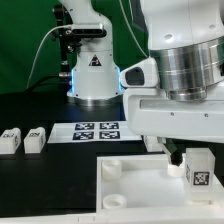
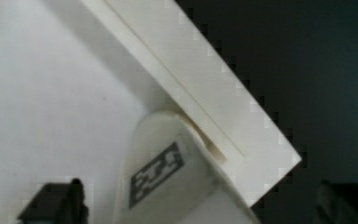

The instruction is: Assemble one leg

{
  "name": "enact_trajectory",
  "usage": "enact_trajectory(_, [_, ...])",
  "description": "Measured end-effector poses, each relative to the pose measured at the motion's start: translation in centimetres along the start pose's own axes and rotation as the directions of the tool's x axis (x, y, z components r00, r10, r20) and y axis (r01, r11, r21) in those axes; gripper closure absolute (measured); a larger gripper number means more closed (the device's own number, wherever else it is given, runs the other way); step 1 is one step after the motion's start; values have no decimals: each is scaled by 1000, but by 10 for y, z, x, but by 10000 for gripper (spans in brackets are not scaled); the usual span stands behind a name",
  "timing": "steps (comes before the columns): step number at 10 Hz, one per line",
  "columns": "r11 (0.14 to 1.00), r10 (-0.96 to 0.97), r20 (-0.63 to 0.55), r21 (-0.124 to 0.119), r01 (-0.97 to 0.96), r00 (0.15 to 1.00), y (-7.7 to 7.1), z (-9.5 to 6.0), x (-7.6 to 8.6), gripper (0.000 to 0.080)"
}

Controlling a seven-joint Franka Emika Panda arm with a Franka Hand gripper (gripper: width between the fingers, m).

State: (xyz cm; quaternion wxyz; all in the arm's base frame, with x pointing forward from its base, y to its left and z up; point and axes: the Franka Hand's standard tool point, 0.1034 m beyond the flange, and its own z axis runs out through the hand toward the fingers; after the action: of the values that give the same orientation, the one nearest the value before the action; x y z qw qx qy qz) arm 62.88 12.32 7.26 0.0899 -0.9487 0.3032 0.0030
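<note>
One leg (image 1: 198, 172), a small white block with a square marker, stands upright at the near right corner of the large white panel (image 1: 130, 188). My gripper (image 1: 196, 160) hangs right over it, with one dark finger (image 1: 178, 157) beside the leg. In the wrist view the leg (image 2: 163, 172) lies against the panel's raised edge (image 2: 202, 90), between my two fingertips (image 2: 55, 203). The gripper (image 2: 199, 206) is open, with a gap on each side of the leg. Two more legs (image 1: 10, 140) (image 1: 35, 140) lie on the table at the exterior view's left.
The marker board (image 1: 97, 130) lies flat behind the panel. The robot's base (image 1: 95, 75) stands at the back with cables beside it. Round sockets (image 1: 113, 167) show at the panel's corners.
</note>
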Motion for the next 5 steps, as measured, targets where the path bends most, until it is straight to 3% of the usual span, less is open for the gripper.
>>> enact_trajectory(1, [991, -137, -1, -6, 137, 991, 1, 0, 1, 150])
enact_trajectory(2, [931, -359, 30, -63, 361, 933, 3, -2, 3, 150])
enact_trajectory(3, [858, -505, 37, -84, 507, 862, -1, -4, 9, 150])
enact_trajectory(5, [866, -491, 34, -84, 492, 870, 1, -2, 9, 150])
